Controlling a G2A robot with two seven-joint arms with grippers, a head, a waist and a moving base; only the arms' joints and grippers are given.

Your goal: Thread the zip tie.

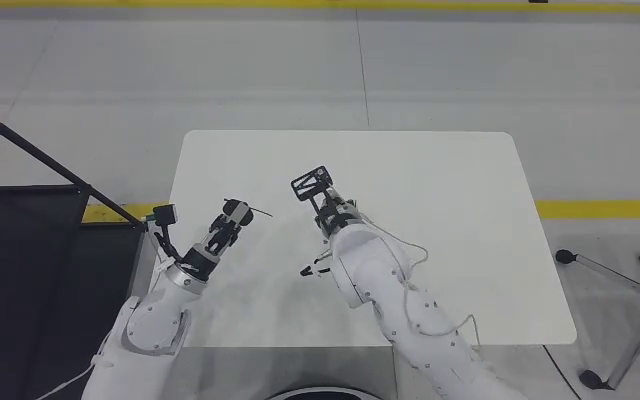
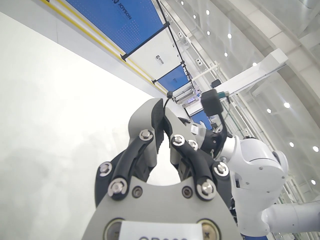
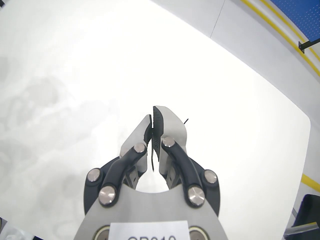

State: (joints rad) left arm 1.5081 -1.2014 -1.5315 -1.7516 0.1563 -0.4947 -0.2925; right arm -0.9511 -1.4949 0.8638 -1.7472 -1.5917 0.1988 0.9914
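My left gripper [image 2: 162,106] is shut on a thin black zip tie. The zip tie's small square head [image 2: 169,94] sticks out just past the fingertips. In the top view this gripper [image 1: 240,210] hovers over the near left part of the white table [image 1: 450,200], and a short black tail [image 1: 262,211] points from it toward the other arm. My right gripper [image 3: 152,116] is shut on a thin black strap [image 3: 152,162] that runs down between its pads. A short tip [image 3: 186,120] pokes out beside one finger. In the top view the right gripper [image 1: 310,184] stands near the table's middle, apart from the left one.
The bare white tabletop extends far to the right [image 1: 500,280] and toward the far edge [image 1: 350,135]. A black slanted bar [image 1: 45,158] and a dark panel [image 1: 40,260] stand off the table's left side. Grey floor with a yellow line [image 1: 590,209] surrounds the table.
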